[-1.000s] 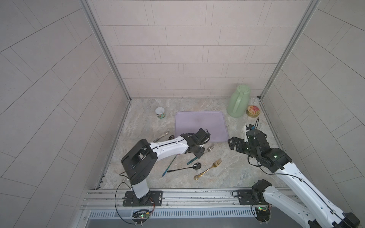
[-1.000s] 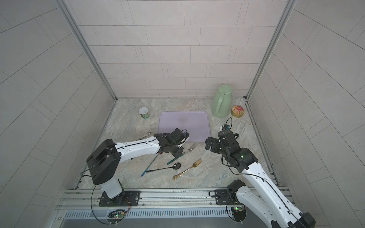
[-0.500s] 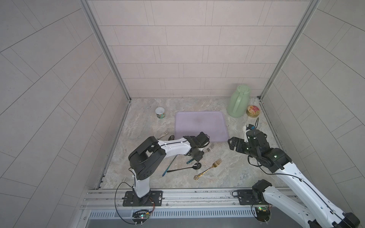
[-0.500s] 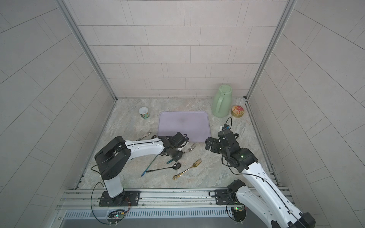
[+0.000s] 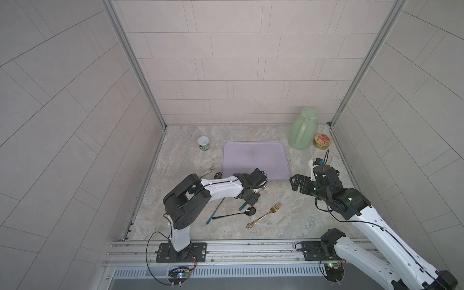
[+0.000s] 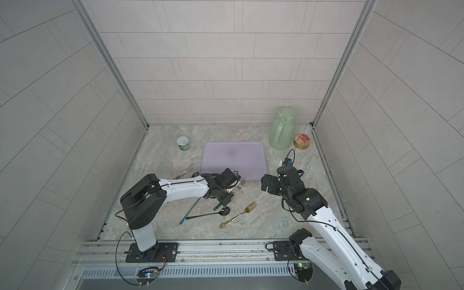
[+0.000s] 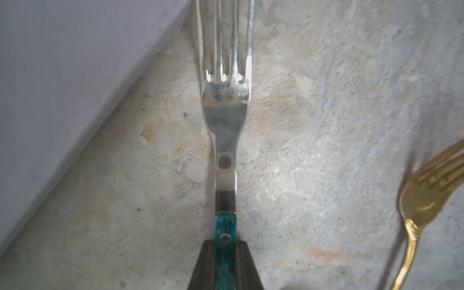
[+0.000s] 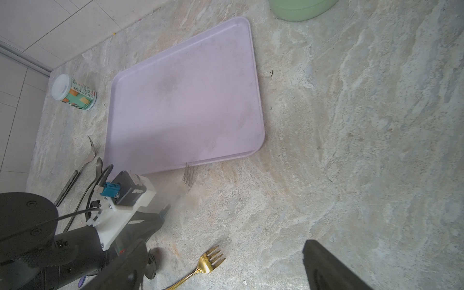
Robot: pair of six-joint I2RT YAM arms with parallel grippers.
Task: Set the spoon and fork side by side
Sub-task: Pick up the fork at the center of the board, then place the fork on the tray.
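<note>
Nearest the rail, the gold fork (image 5: 265, 216) and the black spoon (image 5: 236, 214) are laid flat on the table (image 5: 288, 221), near each other but at different angles. Just behind the spoon's bowl, the teal fork (image 7: 226, 120) is pinched by its handle between the jaws of the left gripper (image 7: 225, 247). Its tines are pointed at the near edge of the tray (image 5: 253, 160); whether it is raised off the table cannot be told. To the right, the right gripper (image 5: 295, 184) is held with jaws spread wide. Farther back, a cup (image 5: 203, 143), a jug (image 5: 302, 130) and a tin (image 5: 322, 141) are seen.
</note>
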